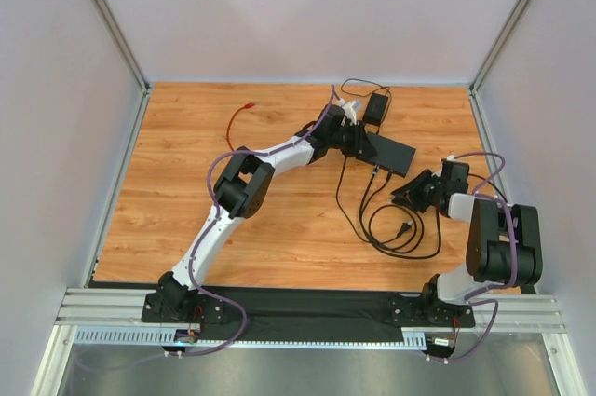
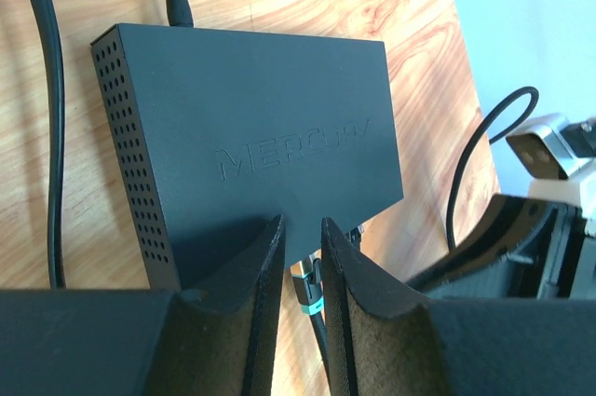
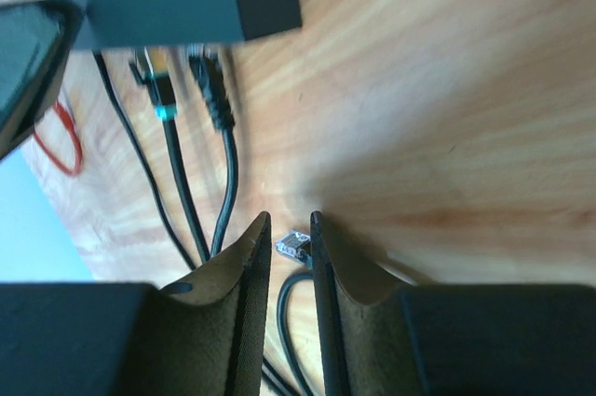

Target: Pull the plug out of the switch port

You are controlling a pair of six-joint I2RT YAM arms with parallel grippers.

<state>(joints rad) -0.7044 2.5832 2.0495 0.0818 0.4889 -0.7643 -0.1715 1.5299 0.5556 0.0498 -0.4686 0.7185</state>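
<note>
While two cables (image 3: 196,135) stay plugged into the switch (image 2: 270,163), both arms' fingers (image 2: 265,266) nearly closed, empty

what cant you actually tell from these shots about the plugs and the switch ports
- Left wrist: the switch port row faces away; the left gripper fingers cover the near edge.
- Right wrist: the switch's overhang shadows the sockets, so how deep the two plugs sit is unclear.
- Top external: ports and plugs too small.
</note>
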